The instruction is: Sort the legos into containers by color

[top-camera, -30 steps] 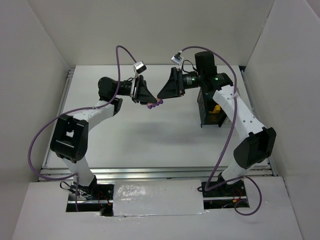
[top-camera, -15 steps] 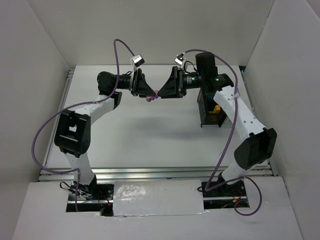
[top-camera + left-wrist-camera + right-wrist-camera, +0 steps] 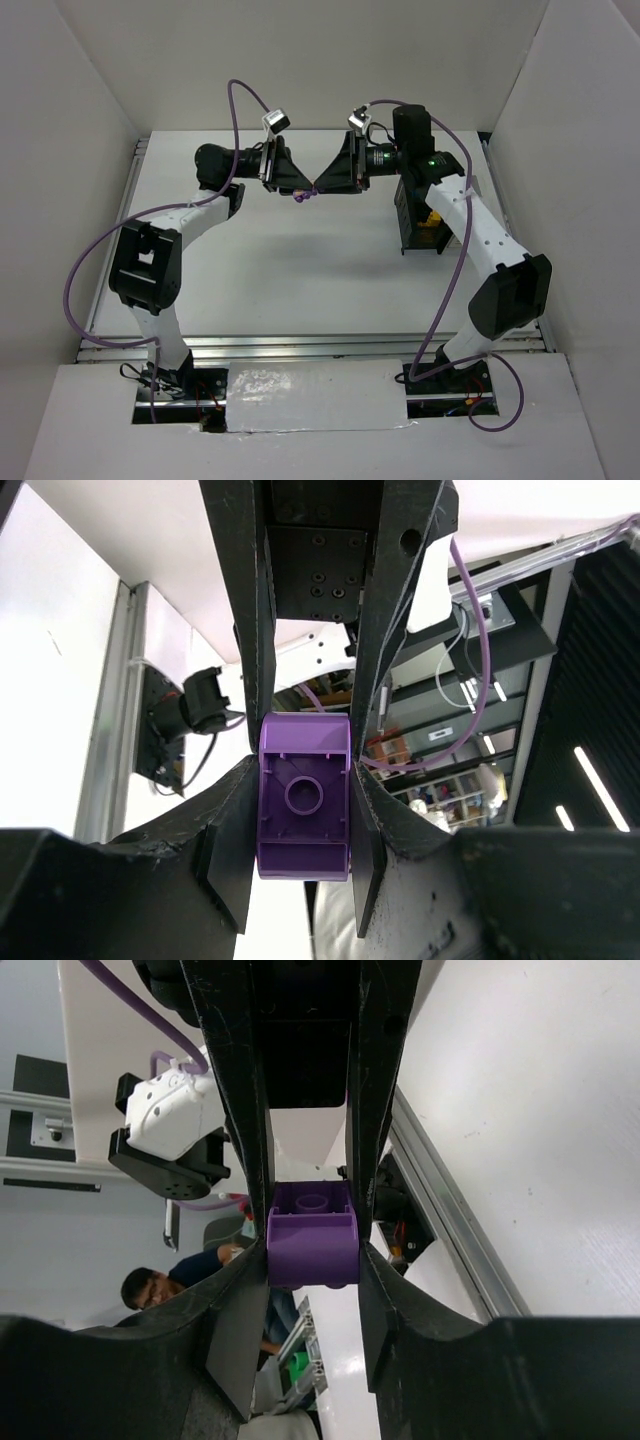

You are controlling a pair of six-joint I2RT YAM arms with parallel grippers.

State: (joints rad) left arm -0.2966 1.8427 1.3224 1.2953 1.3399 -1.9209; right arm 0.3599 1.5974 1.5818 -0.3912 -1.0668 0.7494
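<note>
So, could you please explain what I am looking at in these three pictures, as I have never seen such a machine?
Two robot arms, the left arm and the right arm, are bolted to a white table. One picture looks down from above; the other two come from wrist cameras. Both arms' jaws meet in mid-air, each shut on a purple lego; whether it is one brick or a stacked pair, I cannot tell. At the right stands a black container holding something yellow.

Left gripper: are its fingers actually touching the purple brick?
Touching. The left wrist view shows both fingers of the left gripper pressed flat against the sides of the purple brick, with no gap on either side.
</note>
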